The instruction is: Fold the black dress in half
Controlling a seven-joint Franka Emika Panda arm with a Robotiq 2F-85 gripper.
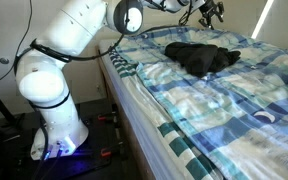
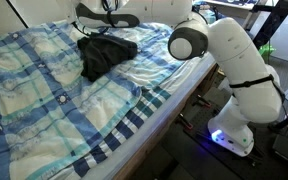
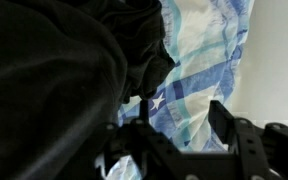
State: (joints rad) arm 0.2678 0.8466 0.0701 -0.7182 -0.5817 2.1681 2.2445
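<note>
The black dress (image 1: 200,56) lies bunched in a heap on the bed in both exterior views (image 2: 105,54). It fills the left of the wrist view (image 3: 54,70). My gripper (image 1: 211,12) hangs above the far side of the dress and does not touch it; it also shows in an exterior view (image 2: 89,12). In the wrist view the gripper (image 3: 174,140) is open, and only blanket shows between its two dark fingers. It holds nothing.
The bed is covered by a blue, white and teal plaid blanket (image 1: 234,100), rumpled around the dress (image 2: 44,80). The robot base (image 1: 54,120) stands on the floor beside the bed's edge (image 2: 239,125). A wall lies behind the bed's far side.
</note>
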